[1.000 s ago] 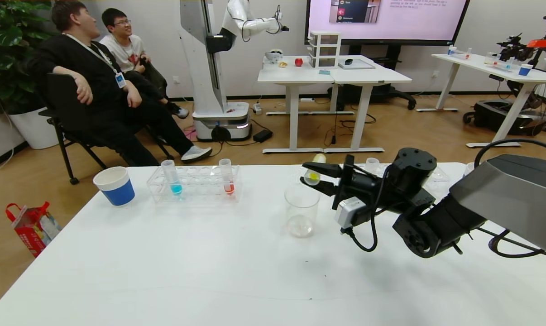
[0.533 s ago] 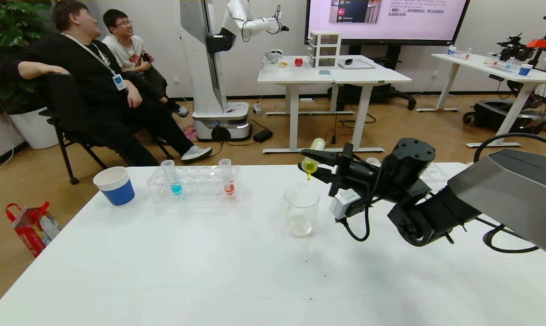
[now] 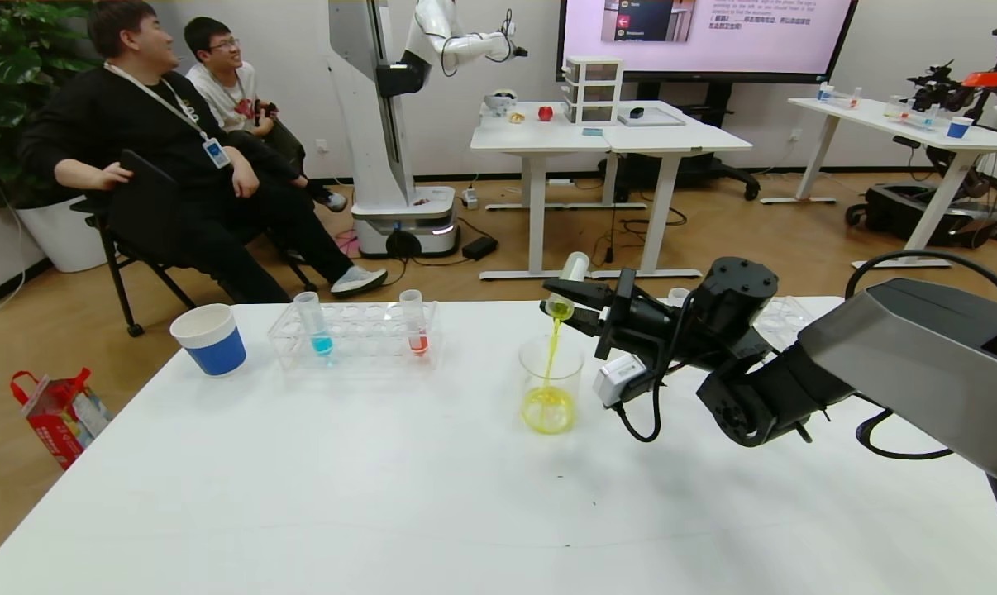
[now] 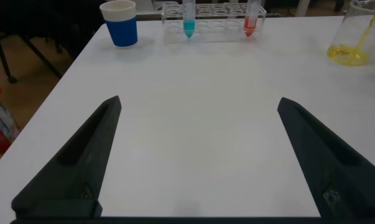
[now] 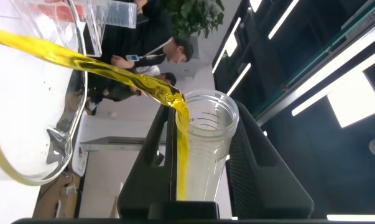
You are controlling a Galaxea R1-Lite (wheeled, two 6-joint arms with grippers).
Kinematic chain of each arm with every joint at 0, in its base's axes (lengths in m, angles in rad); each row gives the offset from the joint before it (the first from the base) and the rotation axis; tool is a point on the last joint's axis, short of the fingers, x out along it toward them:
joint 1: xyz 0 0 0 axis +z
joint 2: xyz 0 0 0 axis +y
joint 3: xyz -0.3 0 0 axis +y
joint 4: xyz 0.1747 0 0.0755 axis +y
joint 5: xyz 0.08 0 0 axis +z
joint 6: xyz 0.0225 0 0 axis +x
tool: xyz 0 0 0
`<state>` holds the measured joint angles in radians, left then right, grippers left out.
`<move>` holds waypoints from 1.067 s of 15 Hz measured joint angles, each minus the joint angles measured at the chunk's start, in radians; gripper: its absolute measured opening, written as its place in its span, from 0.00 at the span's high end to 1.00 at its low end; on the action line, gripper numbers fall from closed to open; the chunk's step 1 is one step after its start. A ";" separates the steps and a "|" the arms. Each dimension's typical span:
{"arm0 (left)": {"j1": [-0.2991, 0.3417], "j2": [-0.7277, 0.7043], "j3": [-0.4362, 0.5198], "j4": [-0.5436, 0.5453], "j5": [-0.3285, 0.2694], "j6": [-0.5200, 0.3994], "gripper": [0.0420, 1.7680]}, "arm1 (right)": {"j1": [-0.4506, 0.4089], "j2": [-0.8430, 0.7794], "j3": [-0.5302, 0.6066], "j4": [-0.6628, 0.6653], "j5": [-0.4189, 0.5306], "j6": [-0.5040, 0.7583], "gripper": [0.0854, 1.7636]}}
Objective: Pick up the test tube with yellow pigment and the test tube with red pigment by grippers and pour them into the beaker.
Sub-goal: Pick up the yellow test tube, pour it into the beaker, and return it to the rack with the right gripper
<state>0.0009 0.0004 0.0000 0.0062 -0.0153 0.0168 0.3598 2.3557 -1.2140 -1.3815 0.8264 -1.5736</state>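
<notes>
Over on the left the red test tube (image 3: 417,329) is sitting untouched in the rack (image 3: 355,334), next to the blue one, and the left gripper (image 4: 196,158) is hanging spread wide over bare table, doing nothing. Middle of the table is where it's happening: a second ago the beaker (image 3: 551,383) was basically empty, now yellow is streaming in and pooling at the bottom. The right gripper (image 3: 566,307) is pinching the yellow test tube (image 3: 568,281), tipping it mouth-down over the rim. So I'd say yellow's nearly done, red's next.
</notes>
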 joint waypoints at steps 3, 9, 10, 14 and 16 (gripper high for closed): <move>0.000 0.000 0.000 0.000 0.000 0.000 0.01 | -0.001 0.010 -0.019 0.034 0.020 -0.064 0.76; 0.000 0.000 0.000 0.000 0.000 0.000 0.01 | -0.001 -0.008 -0.063 0.191 0.053 -0.237 0.76; 0.000 0.000 0.000 0.000 0.000 0.000 0.01 | -0.001 -0.014 -0.066 0.197 0.054 -0.242 0.76; 0.000 0.000 0.000 0.000 0.000 0.000 0.01 | -0.011 -0.034 -0.068 0.201 0.056 -0.224 0.76; 0.000 0.000 0.000 0.000 0.000 0.000 0.01 | -0.016 -0.060 -0.061 0.200 0.057 -0.134 0.76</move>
<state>0.0013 0.0004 0.0000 0.0057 -0.0157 0.0168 0.3443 2.2957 -1.2753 -1.1815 0.8832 -1.7072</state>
